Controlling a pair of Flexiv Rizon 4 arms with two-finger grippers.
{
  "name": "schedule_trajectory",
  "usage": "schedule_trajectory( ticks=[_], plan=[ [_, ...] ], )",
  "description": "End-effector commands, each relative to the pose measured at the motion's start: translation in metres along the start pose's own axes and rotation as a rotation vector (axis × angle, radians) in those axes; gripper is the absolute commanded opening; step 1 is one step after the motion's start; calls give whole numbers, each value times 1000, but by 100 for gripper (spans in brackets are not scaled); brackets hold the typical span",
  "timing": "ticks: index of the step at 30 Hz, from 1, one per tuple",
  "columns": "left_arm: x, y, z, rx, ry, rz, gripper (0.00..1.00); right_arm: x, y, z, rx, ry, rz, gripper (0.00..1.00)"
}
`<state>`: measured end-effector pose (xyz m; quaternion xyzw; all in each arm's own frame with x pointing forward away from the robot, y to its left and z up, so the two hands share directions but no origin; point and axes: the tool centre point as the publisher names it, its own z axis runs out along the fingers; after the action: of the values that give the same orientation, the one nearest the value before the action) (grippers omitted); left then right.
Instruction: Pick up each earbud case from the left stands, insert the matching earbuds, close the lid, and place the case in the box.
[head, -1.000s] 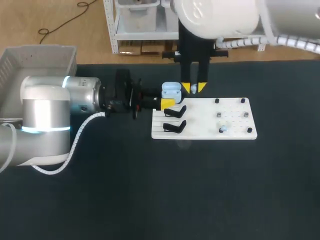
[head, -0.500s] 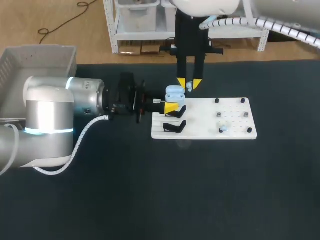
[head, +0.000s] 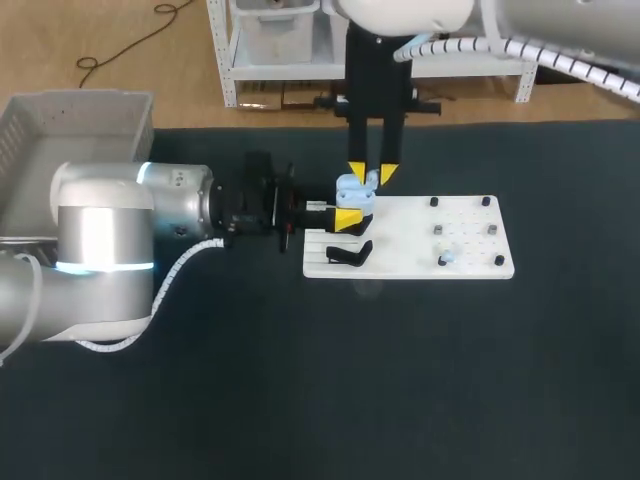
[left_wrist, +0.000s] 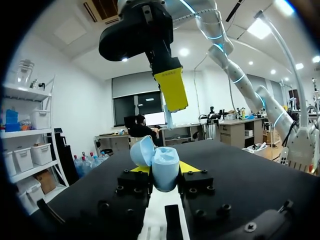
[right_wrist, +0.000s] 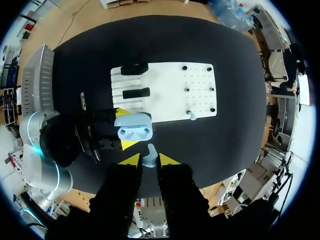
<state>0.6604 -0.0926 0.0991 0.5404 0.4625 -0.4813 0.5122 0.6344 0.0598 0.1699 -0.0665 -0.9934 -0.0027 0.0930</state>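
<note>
Pale blue case (right_wrist: 134, 131) and earbud (right_wrist: 149, 156)

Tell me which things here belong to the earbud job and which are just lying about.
Job: earbud case, held earbud, spare earbud on the white board, box.
Lying about: empty stand, black pegs.

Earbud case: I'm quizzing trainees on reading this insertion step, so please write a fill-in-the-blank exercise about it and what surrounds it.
1. The left gripper is shut on the earbud case, whose lid is ____.
2. The right gripper, over the case, pinches one ____ between its fingers.
3. Exactly ____ earbud lies on the white board.
Missing words: open; earbud; one.
</note>
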Motion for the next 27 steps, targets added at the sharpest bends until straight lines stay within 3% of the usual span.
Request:
schedule_trajectory(
  ticks=[1,27],
  plan=[
    [3,-2,1,-8,-5,-1,0,2,3,2,3,-2,-3,0],
    [3,-2,1,-8,-5,-1,0,-2,13,13,33,-21,1,0]
  ],
)
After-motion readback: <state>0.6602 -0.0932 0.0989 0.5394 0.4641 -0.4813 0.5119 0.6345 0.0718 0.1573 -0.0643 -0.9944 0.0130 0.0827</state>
